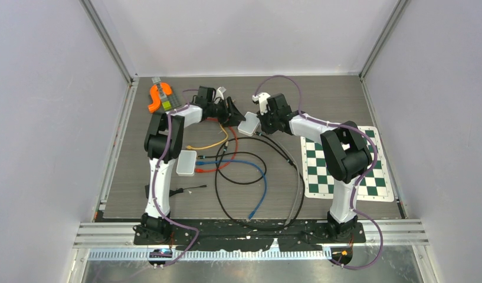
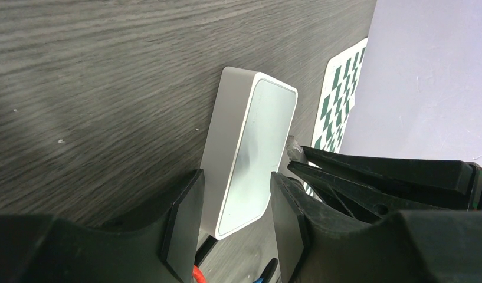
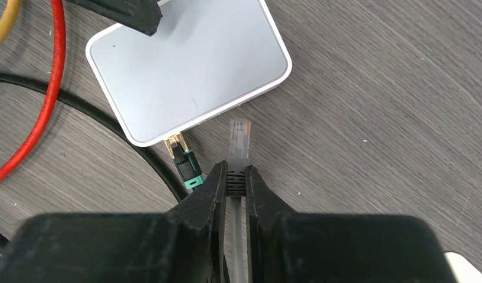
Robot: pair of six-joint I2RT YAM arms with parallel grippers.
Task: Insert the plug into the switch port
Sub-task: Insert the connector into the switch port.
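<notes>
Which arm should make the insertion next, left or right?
Right. The right gripper pinches the plug just behind its clear head, tip aimed at the switch edge, just short of it. The left gripper is part open around the switch, not yet clamping it.

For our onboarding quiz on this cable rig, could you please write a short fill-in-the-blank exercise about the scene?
1. The left gripper has its fingers on either side of the white ___.
2. The right gripper is shut on the cable of the clear ___.
3. The other connector, beside a black cable, has a ___ boot.

Missing words: switch; plug; green.
</notes>
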